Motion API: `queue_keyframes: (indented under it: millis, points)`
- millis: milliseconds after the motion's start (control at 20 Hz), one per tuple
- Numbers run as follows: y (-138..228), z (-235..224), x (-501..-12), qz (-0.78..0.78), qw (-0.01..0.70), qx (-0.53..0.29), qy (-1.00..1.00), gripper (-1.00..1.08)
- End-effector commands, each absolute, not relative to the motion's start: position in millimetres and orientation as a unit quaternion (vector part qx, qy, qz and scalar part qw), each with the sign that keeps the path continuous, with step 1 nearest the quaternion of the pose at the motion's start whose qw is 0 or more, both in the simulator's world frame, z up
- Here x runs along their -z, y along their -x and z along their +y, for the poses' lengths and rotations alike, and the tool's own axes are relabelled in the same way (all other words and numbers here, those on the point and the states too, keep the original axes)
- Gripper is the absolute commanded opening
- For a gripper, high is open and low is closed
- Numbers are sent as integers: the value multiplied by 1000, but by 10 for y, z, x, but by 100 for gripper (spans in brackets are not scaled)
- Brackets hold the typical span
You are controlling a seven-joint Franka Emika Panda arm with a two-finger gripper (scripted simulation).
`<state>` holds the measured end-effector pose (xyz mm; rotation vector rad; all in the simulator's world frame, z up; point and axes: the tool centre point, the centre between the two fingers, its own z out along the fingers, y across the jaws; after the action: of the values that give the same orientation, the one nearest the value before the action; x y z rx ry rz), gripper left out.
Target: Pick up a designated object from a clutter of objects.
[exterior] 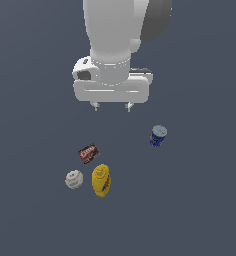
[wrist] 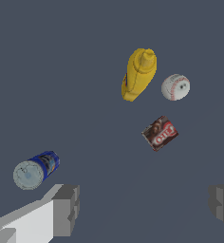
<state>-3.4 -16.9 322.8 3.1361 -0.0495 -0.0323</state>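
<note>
Flat, even simulator light, rather dim.
No cast shadows or glare on the dark floor [exterior: 200,210]; both views are low-resolution, with slightly soft edges.

You had the dark-blue can [exterior: 158,135] standing upright on the grey floor, pale silver-blue top up, white marks on its side; it sat well apart from the rest, toward the exterior view's right; the clutter lay together: a dark brown-red box [exterior: 89,153], a white baseball [exterior: 74,179] with red stitching, a yellow bottle [exterior: 101,180] just beside the ball
</note>
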Motion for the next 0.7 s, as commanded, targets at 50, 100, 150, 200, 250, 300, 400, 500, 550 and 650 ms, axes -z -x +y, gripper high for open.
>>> queue_keyframes:
  millis: [50,100,150,200,250,300,400,500,550,650]
  points:
    - [33,-170,-3233,-16,3,10,-1000,100]
    - [30,-171,-3244,-17,3,9,-1000,100]
    - [26,-175,-3263,-19,3,8,-1000,100]
    - [20,-179,-3290,-21,3,7,-1000,100]
    - [13,-186,-3324,-23,3,5,-1000,100]
    - [7,-192,-3354,-25,4,3,-1000,100]
    - [1,-203,-3394,-28,4,1,-1000,100]
    - [2,-210,-3404,-28,4,0,-1000,100]
    - [2,-205,-3396,-28,4,1,-1000,100]
    - [1,-191,-3380,-28,4,1,-1000,100]
